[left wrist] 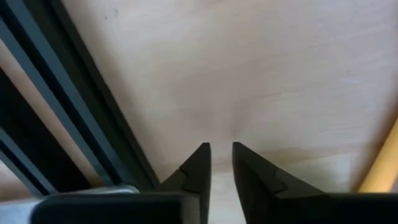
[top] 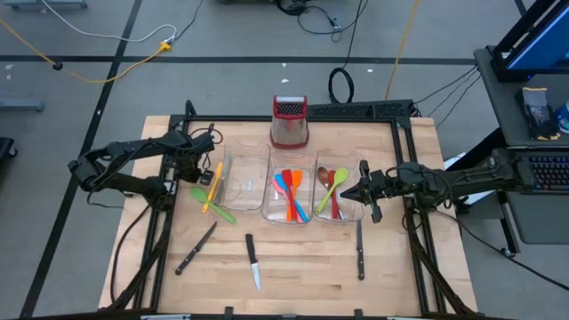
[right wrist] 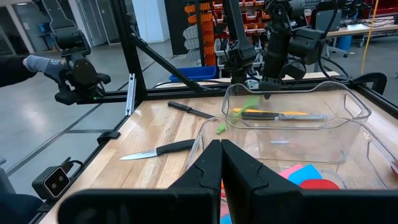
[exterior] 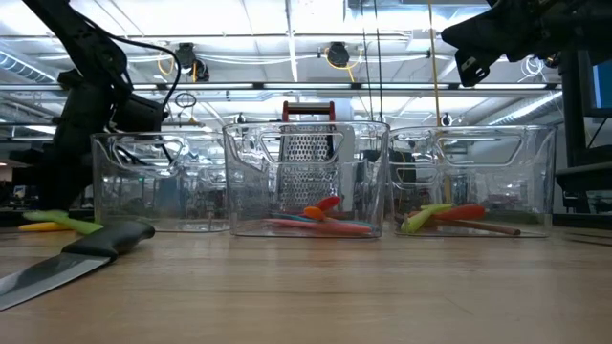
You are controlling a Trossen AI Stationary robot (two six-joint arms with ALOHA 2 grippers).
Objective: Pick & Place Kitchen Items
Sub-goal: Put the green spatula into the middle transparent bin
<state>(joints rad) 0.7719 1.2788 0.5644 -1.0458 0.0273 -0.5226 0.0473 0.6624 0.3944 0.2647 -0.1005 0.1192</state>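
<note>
My left gripper [top: 197,169] points down at bare wood near the table's left rail, open by a narrow gap [left wrist: 221,146] with nothing in it. A yellow utensil [top: 213,184] lies just beside it, its edge [left wrist: 380,167] showing in the left wrist view. One green utensil lies on the wood nearby. Three black-handled knives [top: 196,247] [top: 253,260] [top: 359,250] lie toward the near edge. My right gripper [top: 345,192] hangs level and shut [right wrist: 221,146] above the right bin [top: 352,212], touching nothing.
Three clear bins stand in a row: the left one [top: 244,158] bare, the middle one [top: 289,218] with red, blue and orange utensils, the right one with green, brown and red spoons. A steel grater [top: 289,122] stands behind them. A person's gloved hand [right wrist: 43,63] shows beyond the table.
</note>
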